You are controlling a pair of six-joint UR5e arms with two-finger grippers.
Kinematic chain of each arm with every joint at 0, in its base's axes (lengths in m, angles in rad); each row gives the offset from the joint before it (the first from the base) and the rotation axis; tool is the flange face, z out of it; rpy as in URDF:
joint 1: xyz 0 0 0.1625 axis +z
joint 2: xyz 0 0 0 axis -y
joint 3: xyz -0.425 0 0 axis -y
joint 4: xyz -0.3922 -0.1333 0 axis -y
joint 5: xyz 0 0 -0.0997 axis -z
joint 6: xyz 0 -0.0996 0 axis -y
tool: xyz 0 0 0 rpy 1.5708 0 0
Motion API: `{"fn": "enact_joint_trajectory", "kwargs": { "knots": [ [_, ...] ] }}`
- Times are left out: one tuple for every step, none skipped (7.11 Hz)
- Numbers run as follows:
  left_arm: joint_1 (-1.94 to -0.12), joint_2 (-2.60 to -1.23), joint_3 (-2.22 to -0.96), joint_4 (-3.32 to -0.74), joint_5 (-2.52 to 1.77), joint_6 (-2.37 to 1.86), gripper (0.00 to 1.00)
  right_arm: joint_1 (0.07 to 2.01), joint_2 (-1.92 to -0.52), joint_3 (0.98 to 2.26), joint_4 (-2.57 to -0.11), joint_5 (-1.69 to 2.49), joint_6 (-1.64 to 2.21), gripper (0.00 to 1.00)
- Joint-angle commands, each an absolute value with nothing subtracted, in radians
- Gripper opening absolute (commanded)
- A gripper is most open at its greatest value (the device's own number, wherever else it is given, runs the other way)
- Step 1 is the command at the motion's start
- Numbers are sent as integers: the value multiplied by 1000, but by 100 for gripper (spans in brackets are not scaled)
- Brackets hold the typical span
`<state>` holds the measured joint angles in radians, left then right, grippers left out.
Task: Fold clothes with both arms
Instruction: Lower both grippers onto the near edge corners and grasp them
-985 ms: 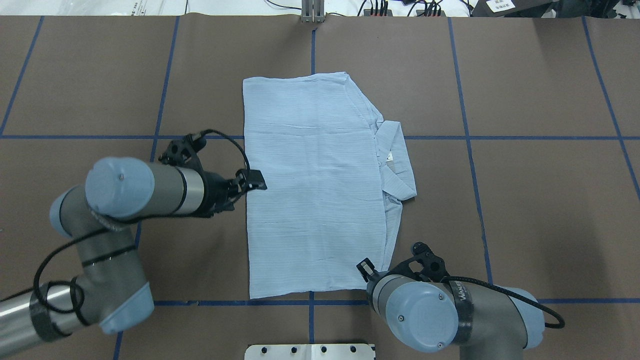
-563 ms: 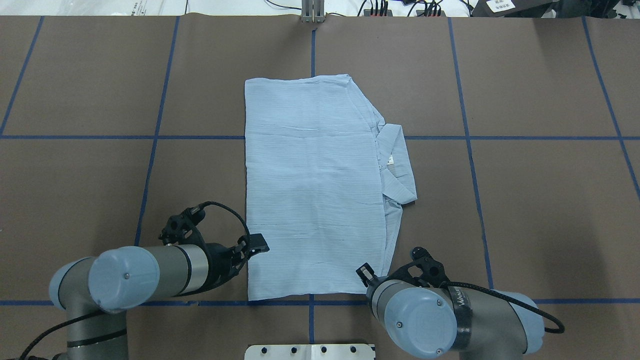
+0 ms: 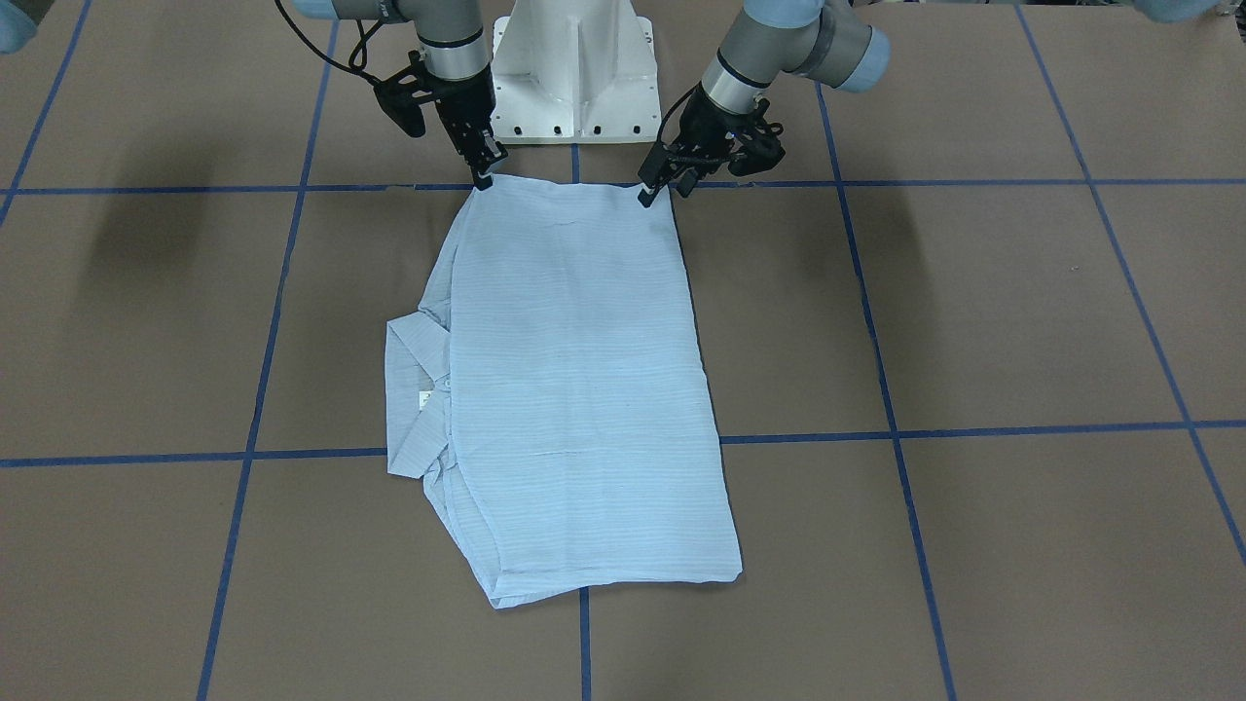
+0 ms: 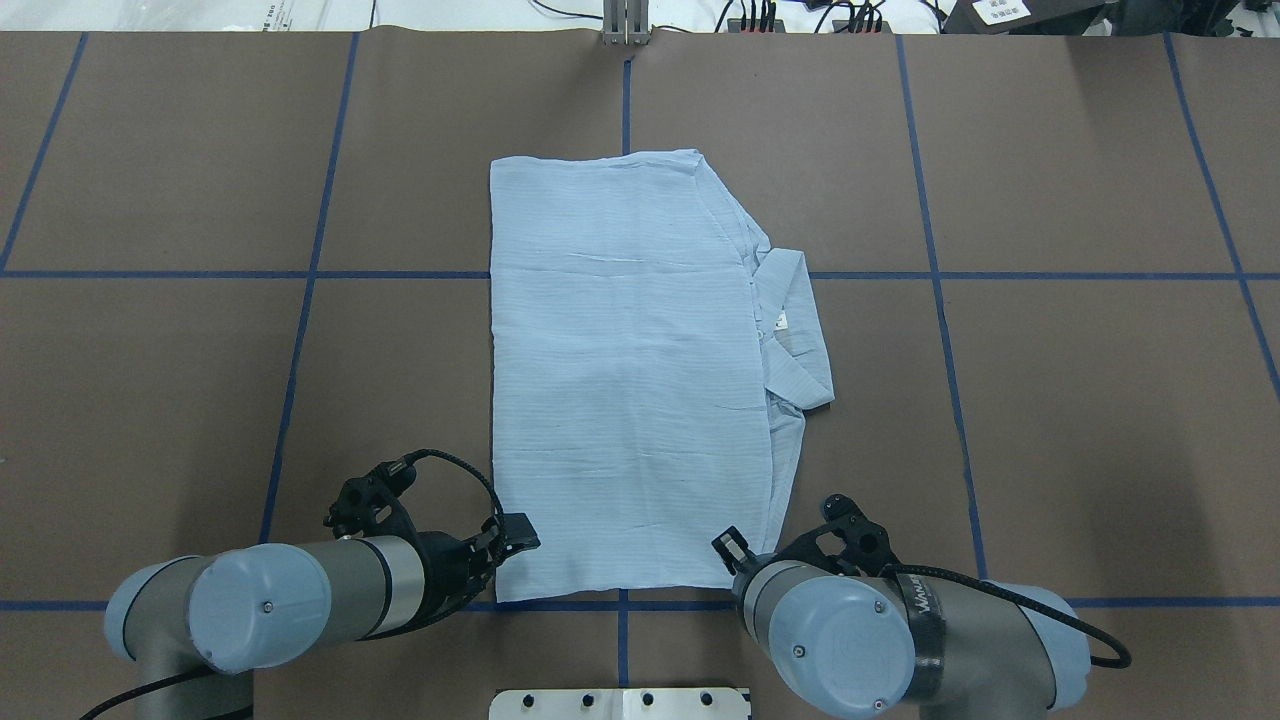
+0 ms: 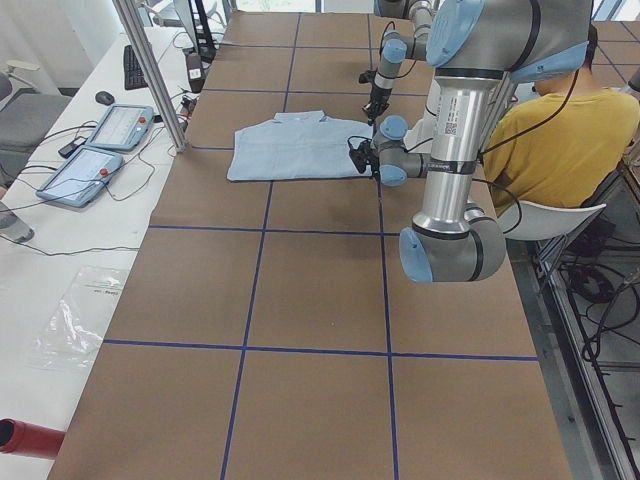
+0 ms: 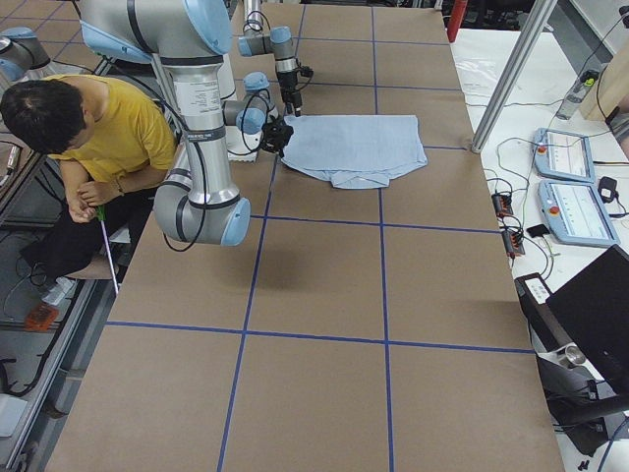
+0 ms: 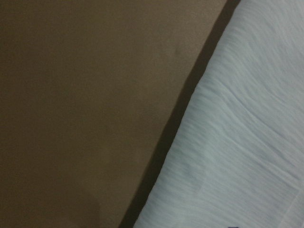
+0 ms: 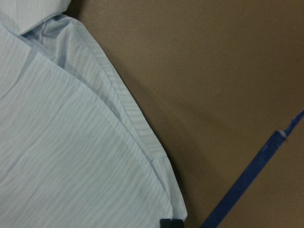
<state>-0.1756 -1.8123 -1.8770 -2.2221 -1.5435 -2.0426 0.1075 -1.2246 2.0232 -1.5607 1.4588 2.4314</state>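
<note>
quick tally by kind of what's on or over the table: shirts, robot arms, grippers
light blue shirt: 1
robot arms: 2 (left arm, right arm)
grippers: 2 (left gripper, right gripper)
total: 5

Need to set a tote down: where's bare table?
Bare table beyond the shirt's collar on the robot's right, past its left edge, and beyond its far edge. Crowded: the near corners, at the left gripper and right gripper.
</note>
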Motion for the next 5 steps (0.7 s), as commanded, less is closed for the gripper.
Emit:
{"fn": "enact_joint_trajectory", "kwargs": {
  "knots": [
    [-166,-1813,-1878,-2206,-1542,-2043,80,107,-1226,2023,-1560,1459,2431,0],
    [-161,-1815,-1878,-2203,-1542,-2049,80,107,-1224,2023,-1560,1459,2431,0],
    [-150,-1818,-1878,-2188,-1542,-2060,79,107,-1226,2023,-1560,1459,2431,0],
    [-144,-1818,-1882,-2186,-1542,-2062,78,107,-1226,2023,-1560,1460,2430,0],
    [-135,-1818,-1882,-2186,-1520,-2062,76,106,-1226,2023,-1560,1460,2431,0]
  ]
}}
